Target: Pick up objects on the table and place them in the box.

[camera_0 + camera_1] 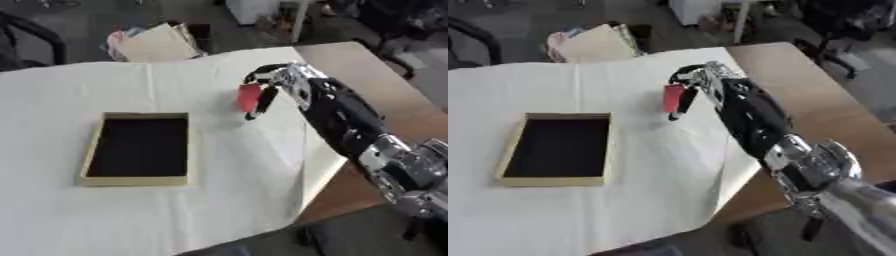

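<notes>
A small red object [249,97] stands on the white cloth, between the open fingers of my right hand [278,82], not yet gripped. The black arm comes in from the lower right. A shallow tan box [94,150] with a dark inside lies flat on the cloth to the left of the hand, some way off, with nothing showing in it. My left hand shows in neither view.
A white cloth [210,200] covers most of the wooden table [376,80]; its right edge hangs loose near the arm. Beige folded cardboard [162,42] stands past the table's far edge. Chairs and clutter stand on the floor behind.
</notes>
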